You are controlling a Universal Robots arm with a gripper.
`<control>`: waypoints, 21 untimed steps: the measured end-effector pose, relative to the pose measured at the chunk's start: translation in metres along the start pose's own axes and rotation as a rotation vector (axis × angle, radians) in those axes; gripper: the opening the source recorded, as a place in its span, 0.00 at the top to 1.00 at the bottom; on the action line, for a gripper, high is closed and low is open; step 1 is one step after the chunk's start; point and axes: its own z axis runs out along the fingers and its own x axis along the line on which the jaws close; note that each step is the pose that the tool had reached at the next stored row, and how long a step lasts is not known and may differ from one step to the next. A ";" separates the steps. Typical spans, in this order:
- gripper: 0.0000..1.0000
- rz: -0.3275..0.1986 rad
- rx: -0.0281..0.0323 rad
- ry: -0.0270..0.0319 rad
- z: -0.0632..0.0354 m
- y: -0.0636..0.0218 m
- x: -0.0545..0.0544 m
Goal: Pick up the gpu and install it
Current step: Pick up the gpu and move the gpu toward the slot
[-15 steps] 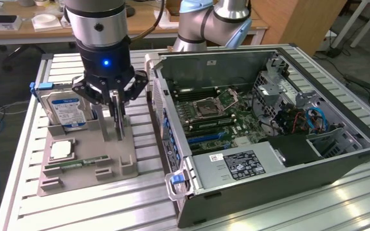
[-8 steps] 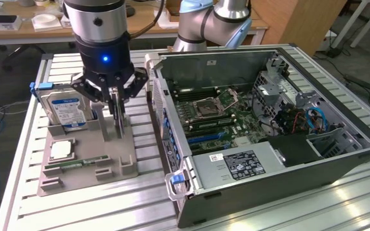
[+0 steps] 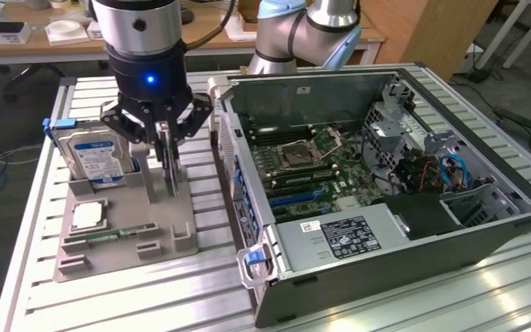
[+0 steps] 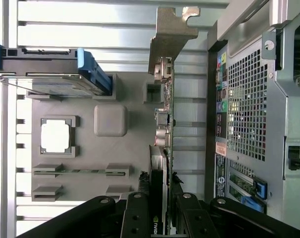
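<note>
Fingers (image 4: 136, 213) pinch the gpu (image 3: 171, 173) from above. The card stands on edge over the grey holder (image 3: 127, 238), long axis near-to-far. The open case (image 3: 431, 252) lies just beside it, to the exterior view's right.

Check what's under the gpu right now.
Under the gpu, held on edge by the pincer, is the grey parts tray on the slatted table. The card's own edge hides the slot beneath, so seated or lifted clear, I cannot tell.
</note>
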 end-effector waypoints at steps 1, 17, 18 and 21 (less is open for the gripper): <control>0.73 0.000 0.0000 0.0000 -0.0008 0.0001 0.000; 0.73 0.000 -0.0004 0.0000 -0.0148 0.0009 0.000; 0.73 0.000 -0.0004 0.0000 -0.0158 0.0010 0.000; 0.73 0.000 -0.0006 0.0001 -0.0189 0.0012 0.000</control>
